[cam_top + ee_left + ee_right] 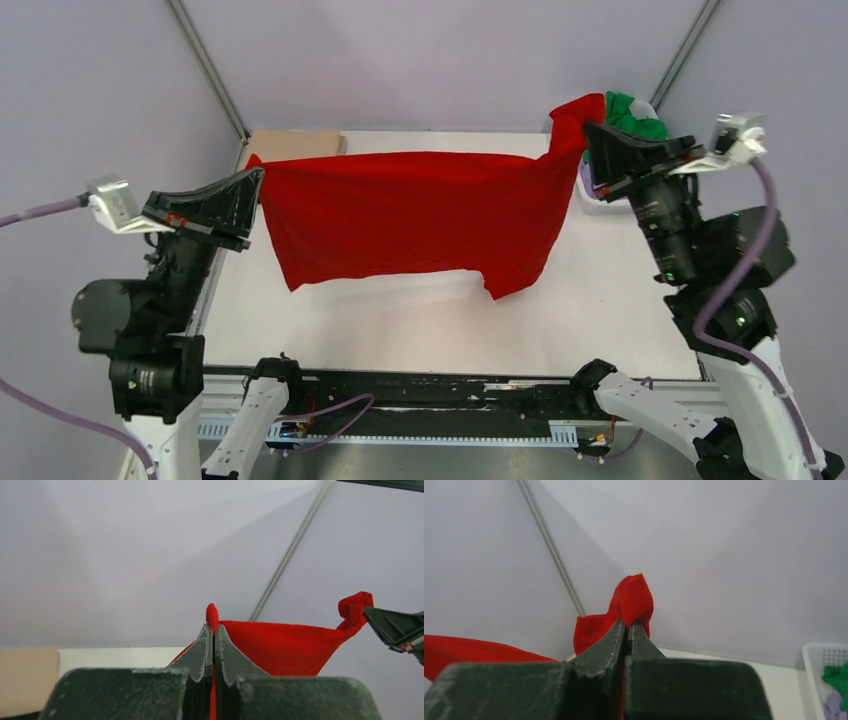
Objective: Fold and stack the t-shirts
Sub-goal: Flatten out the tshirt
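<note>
Right now the red shirt (410, 215) is hanging stretched above the table (400, 330), the left gripper (258, 176) clamping tight on its left corner, the right gripper (587, 132) on its right. They're spreading it, I'd say; next they'll be needing to lower it flat, evenly.

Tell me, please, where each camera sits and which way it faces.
Top external: above and behind the arms, looking down at the table; both arms show, stretching the red t-shirt.
Left wrist: on the left arm, facing across the table; left gripper shut on the t-shirt.
Right wrist: on the right arm, facing the back wall; right gripper likewise.
Shared: the red t-shirt, in all three.
</note>
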### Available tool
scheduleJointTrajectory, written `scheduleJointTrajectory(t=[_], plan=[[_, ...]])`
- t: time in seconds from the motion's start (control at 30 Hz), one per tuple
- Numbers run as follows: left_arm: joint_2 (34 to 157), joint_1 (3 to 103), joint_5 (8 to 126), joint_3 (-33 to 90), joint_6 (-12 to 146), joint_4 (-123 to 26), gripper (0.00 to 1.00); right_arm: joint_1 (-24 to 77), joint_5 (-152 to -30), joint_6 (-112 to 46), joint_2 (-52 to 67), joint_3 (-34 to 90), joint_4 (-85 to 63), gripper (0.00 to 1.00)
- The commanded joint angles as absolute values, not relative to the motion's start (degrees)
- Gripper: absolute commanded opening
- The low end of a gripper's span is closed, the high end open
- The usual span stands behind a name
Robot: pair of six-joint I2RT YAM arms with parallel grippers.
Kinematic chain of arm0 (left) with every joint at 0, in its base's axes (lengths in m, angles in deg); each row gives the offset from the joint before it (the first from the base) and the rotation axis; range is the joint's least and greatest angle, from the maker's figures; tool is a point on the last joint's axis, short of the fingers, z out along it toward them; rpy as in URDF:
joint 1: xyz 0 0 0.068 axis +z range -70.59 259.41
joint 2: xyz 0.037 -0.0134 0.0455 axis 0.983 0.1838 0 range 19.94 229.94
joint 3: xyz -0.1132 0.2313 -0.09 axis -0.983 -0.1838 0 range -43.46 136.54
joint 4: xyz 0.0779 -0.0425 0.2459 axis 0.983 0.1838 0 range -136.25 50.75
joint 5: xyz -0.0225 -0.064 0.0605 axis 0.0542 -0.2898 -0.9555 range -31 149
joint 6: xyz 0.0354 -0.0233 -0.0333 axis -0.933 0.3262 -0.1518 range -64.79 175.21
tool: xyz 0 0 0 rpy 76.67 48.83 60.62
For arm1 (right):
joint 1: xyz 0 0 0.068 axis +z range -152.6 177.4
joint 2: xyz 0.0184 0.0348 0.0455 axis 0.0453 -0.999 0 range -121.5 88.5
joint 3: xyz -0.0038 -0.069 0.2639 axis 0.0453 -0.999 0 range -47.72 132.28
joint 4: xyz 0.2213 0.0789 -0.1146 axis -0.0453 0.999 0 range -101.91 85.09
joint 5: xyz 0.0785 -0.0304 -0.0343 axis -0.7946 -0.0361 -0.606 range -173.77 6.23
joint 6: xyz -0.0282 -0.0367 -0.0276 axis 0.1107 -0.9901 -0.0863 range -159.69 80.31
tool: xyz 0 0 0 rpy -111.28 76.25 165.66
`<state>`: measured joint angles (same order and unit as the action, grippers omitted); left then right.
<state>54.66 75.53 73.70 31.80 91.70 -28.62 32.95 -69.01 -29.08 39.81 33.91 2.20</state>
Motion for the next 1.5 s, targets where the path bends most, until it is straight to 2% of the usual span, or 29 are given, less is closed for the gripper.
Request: scheduleJointTrajectory(t=[0.0, 0.23, 0.4, 0.67, 0.73, 0.83, 0.87, 0.9, 0.93, 0.97, 1.0, 1.07, 1.1, 1.13, 1.17, 1.3, 1.47], plan=[[55.3, 75.5, 79.0, 41.4, 90.6, -29.6, 0.0, 33.0, -79.2, -29.7, 42.1, 43.7, 7.5, 0.0], [59.0, 75.5, 81.6, 53.7, 90.2, -27.0, 0.0, 32.9, -85.7, -29.8, 42.2, 53.9, 11.0, 0.0], [60.8, 75.5, 79.3, 51.5, 90.5, -28.1, 0.0, 32.9, -74.8, -32.7, 39.8, 53.0, 10.5, 0.0], [73.4, 75.5, 64.1, 40.0, 87.2, -29.4, 0.0, 32.6, -42.7, -44.6, 26.7, 40.6, -2.7, 0.0], [79.3, 75.5, 59.1, 36.8, 85.7, -30.1, 0.0, 31.1, -41.7, -46.7, 22.1, 36.1, -6.7, 0.06], [91.6, 75.5, 50.1, 33.1, 83.5, -31.3, 0.01, 26.2, -49.6, -41.0, 14.9, 28.8, -10.1, 0.07], [94.0, 75.5, 48.4, 32.6, 83.1, -31.7, 0.03, 24.1, -53.0, -36.8, 11.7, 27.3, -10.2, 0.07], [99.4, 75.5, 46.0, 32.2, 82.7, -32.1, 0.11, 22.5, -55.1, -33.6, 8.5, 26.6, -10.1, 0.07], [104.9, 75.6, 45.4, 32.5, 82.7, -31.7, 0.15, 21.0, -56.2, -30.0, 4.8, 26.4, -10.0, 0.09], [107.3, 75.6, 45.5, 34.0, 82.5, -30.2, 0.28, 20.4, -57.2, -28.4, 1.0, 26.7, -9.8, 0.15], [112.0, 75.6, 45.9, 35.1, 82.4, -29.4, 0.45, 20.2, -57.7, -27.7, -2.2, 27.4, -9.7, 0.28], [117.0, 75.6, 47.3, 37.9, 82.5, -27.4, 0.65, 20.1, -59.1, -27.7, -7.7, 29.7, -9.4, 0.63], [118.0, 75.6, 48.0, 39.2, 82.7, -26.8, 0.88, 20.1, -59.8, -27.9, -10.4, 31.7, -8.5, 0.71], [119.1, 75.6, 48.2, 39.8, 82.9, -26.8, 0.94, 20.1, -59.6, -28.0, -11.8, 32.8, -7.6, 0.76], [119.3, 75.6, 48.9, 39.8, 83.0, -27.3, 0.98, 20.1, -59.2, -27.9, -12.5, 33.3, -7.2, 0.82], [117.6, 75.6, 52.1, 37.7, 83.9, -30.1, 1.0, 19.5, -59.7, -25.4, -10.7, 31.9, -7.3, 0.98], [112.6, 75.5, 57.5, 33.7, 85.4, -30.9, 1.0, 19.3, -64.7, -19.6, -1.9, 23.7, -6.2, 1.0]])
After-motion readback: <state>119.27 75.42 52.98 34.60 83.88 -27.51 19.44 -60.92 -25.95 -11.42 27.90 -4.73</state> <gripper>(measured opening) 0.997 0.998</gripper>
